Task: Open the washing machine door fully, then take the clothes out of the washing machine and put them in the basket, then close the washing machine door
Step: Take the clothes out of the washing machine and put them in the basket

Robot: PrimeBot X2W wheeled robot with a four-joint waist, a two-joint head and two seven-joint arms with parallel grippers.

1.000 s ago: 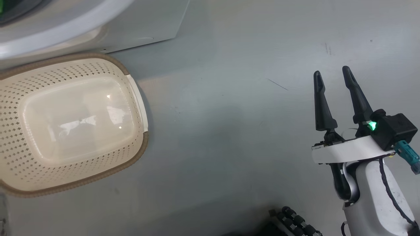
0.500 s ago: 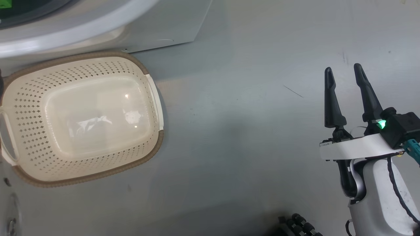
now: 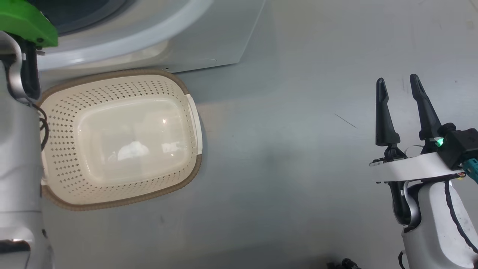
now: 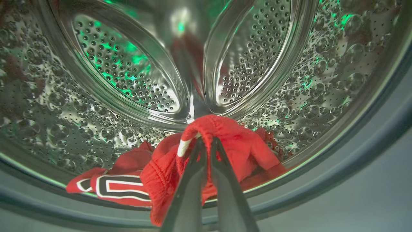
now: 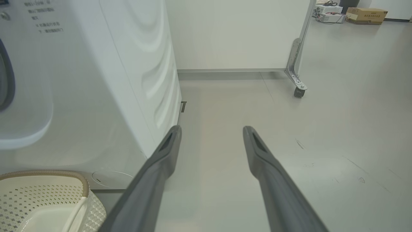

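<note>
In the left wrist view my left gripper (image 4: 206, 141) reaches into the perforated steel drum (image 4: 112, 64) and is shut on a bunched fold of the red clothes (image 4: 241, 145). A part with black-and-white lettering trails over the drum's lip at lower left. The cream basket (image 3: 112, 73) sits empty on the floor against the washing machine (image 3: 216, 33) front. My left forearm (image 3: 18, 168) rises along the head view's left edge. My right gripper (image 3: 397, 79) hangs open over bare floor, far right of the basket (image 5: 45, 174). The washing machine door is out of view.
Grey floor (image 3: 283, 149) spreads between the basket and my right arm. Beyond the machine's side (image 5: 141, 74), a white partition stands on a caster wheel (image 5: 298, 92). A cardboard box (image 5: 367, 14) lies far back on the right.
The head camera has swung, so the basket and machine sit further right in the picture and my left forearm has come into view. The right gripper stays open.
</note>
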